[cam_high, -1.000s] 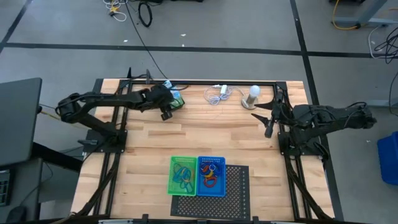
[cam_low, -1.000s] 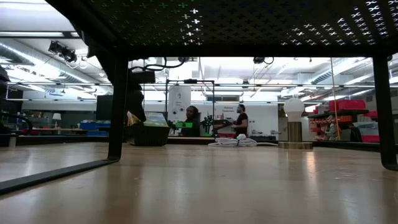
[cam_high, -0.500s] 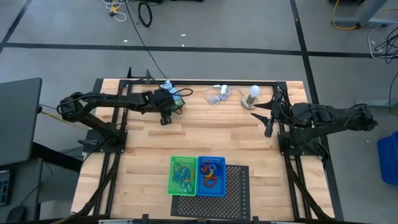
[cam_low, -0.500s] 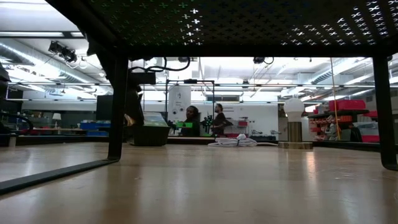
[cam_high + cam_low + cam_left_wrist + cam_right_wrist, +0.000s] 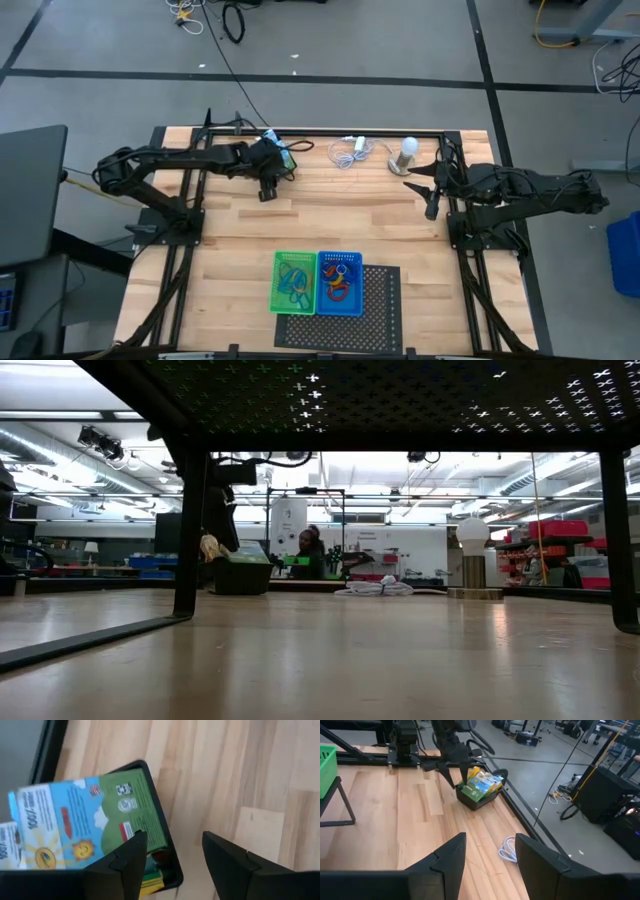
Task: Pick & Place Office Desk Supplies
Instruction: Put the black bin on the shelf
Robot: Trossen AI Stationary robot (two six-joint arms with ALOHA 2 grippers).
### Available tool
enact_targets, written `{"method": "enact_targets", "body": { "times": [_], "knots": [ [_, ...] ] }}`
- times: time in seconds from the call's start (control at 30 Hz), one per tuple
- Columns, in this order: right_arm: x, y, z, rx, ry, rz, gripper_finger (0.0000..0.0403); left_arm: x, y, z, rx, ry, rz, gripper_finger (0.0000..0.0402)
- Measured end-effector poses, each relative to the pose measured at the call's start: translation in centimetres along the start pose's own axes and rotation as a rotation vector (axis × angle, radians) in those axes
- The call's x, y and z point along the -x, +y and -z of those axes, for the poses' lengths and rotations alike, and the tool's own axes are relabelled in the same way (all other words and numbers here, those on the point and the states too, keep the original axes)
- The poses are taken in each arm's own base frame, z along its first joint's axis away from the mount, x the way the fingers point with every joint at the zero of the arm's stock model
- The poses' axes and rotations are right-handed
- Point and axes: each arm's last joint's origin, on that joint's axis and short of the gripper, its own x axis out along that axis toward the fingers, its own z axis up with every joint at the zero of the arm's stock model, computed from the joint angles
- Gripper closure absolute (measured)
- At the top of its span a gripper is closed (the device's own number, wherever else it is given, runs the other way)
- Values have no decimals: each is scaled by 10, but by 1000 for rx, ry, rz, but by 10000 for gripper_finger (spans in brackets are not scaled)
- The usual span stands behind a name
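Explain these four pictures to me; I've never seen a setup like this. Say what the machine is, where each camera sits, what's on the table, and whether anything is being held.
This is a robot with two dark arms at a wooden table, each ending in a two-finger claw.

One picture looks straight down from above. One sits at table height, under a black perforated sheet. The other two come from cameras on the wrists.

The left claw hovers open beside a black tray at the table's far edge, which holds a crayon box. It holds nothing. The right claw waits open and empty at the right side.

On the near edge, a green tray and a blue tray hold coloured loops. A white coiled cable and a white bulb on a round base lie at the far edge.
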Motion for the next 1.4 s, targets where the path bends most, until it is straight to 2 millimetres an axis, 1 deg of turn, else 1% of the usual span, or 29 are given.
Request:
{"method": "enact_targets", "body": {
  "times": [0.17, 0.43, 0.53, 0.6, 0.7, 0.77, 0.93, 0.97, 1.4],
  "knots": [
    [0, 0, 0, 0, 0, 0, 224, -7, -2, 3, -4, 46, 15, 202],
    [0, 0, 0, 0, -1, -8, 224, -26, 1, 8, 1, 110, 22, 202],
    [0, 0, 0, 3, 0, -8, 224, -28, 0, 8, -1, 118, 23, 207],
    [0, 0, 0, 3, 0, -8, 224, -28, 0, 9, -2, 120, 24, 218],
    [0, 0, 0, 2, 0, -8, 224, -29, 0, 9, -2, 127, 17, 250],
    [0, 1, 0, 2, -1, -17, 224, -29, 0, 10, -3, 127, 12, 281],
    [0, 1, 0, 0, -1, -27, 224, -30, 0, 7, 3, 99, 1, 377],
    [0, 1, 0, 0, -1, -31, 224, -30, -1, 6, -3, 94, -2, 385],
    [0, 2, 0, -1, -4, -70, 224, -27, -24, -2, -138, 53, 48, 388]
  ]
}}
